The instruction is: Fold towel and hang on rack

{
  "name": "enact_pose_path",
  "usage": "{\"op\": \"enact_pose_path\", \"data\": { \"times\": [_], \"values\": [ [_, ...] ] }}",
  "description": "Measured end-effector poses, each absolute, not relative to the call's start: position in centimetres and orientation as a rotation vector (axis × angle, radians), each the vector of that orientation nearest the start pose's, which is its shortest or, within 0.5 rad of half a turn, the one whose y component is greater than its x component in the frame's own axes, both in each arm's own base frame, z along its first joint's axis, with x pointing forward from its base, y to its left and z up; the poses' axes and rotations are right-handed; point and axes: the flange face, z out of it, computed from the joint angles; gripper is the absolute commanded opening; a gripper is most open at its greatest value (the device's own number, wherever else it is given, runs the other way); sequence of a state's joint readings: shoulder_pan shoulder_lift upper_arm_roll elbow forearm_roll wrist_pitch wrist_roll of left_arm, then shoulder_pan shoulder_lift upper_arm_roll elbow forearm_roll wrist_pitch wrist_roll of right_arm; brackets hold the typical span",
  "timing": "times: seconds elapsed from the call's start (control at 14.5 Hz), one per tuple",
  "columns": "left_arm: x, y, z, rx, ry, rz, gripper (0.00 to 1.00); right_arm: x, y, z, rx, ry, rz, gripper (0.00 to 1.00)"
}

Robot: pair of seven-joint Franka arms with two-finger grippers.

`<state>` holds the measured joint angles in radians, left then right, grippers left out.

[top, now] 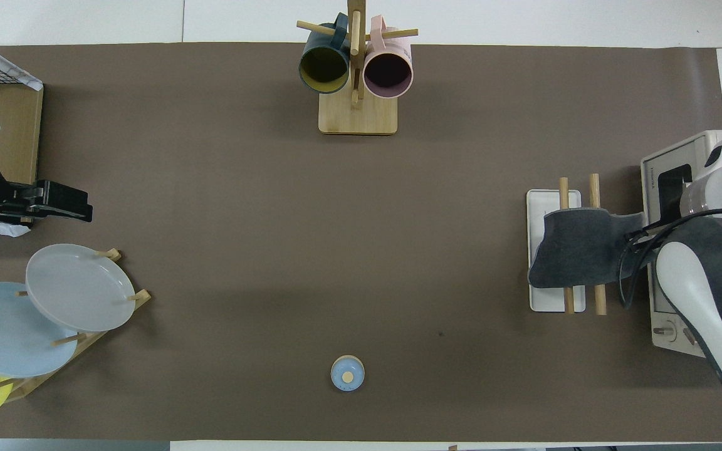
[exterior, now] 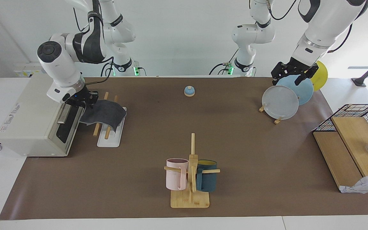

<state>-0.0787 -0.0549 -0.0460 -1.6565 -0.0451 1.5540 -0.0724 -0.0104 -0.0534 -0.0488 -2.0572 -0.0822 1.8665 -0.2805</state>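
1. Here the towel (exterior: pixel 103 114) is lying over the rack (exterior: pixel 109 140), dark grey face up, in the left-centre of the facing view and at the right-centre of the overhead view; it is draping across both wooden rods, with its edge toward the white appliance (exterior: pixel 27 124) lifted.
2. The right hand (exterior: pixel 83 99) is sitting at that lifted edge, just over the gap between rack and appliance; it is letting go of the towel's corner, with the cloth rising up to the fingers.
3. The left hand (exterior: pixel 294 72) is hanging over the plate stand (exterior: pixel 283 102) in the upper right of the facing view, waiting; its fingers are open.
4. The cloth is reading as light, soft and limp: it is sagging between the rods and curling down at its free edge, so it will probably be following the hand with no resistance yet bunching or sliding off the smooth rods if tugged sideways.
5. A corner or hem pinch is seeming the sound hold; a mid-cloth grip would likely be gathering extra layers.
6. The hanging is appearing nearly done, with release under way and evening out of the drape remaining.
7. The mug stand (exterior: pixel 190 199) and bell (exterior: pixel 189 91) are standing well apart from the work.
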Motion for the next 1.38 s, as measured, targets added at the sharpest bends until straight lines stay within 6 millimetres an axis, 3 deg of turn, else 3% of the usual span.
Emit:
{"op": "enact_pose_path", "data": {
  "times": [0.21, 0.35, 0.62, 0.83, 0.97, 1.17, 1.38],
  "values": [
    [53.8, -7.4, 60.1, -3.177, 0.092, 0.097, 1.00, 52.3, -3.4, 45.9, -3.163, -0.407, 0.202, 1.00],
    [53.7, -7.6, 60.6, -3.178, 0.099, 0.082, 1.00, 52.4, -3.3, 47.3, -3.167, -0.411, 0.181, 1.00],
    [52.9, -7.1, 61.9, -3.178, 0.089, 0.069, 1.00, 52.8, -2.9, 52.3, -3.178, -0.398, 0.146, 1.00],
    [52.5, -7.0, 62.3, -3.175, 0.087, 0.103, 1.00, 52.7, -2.9, 55.9, -3.192, -0.287, 0.164, 1.00],
    [52.5, -6.9, 62.2, -3.173, 0.086, 0.116, 1.00, 52.8, -2.7, 56.7, -3.198, -0.232, 0.168, 1.00],
    [52.5, -6.7, 62.2, -3.171, 0.080, 0.122, 1.00, 53.2, -2.6, 56.0, -3.197, -0.205, 0.186, 1.00],
    [52.5, -6.4, 62.2, -3.171, 0.072, 0.121, 1.00, 54.6, -2.6, 56.2, -3.198, -0.193, 0.190, 1.00]
  ]
}}
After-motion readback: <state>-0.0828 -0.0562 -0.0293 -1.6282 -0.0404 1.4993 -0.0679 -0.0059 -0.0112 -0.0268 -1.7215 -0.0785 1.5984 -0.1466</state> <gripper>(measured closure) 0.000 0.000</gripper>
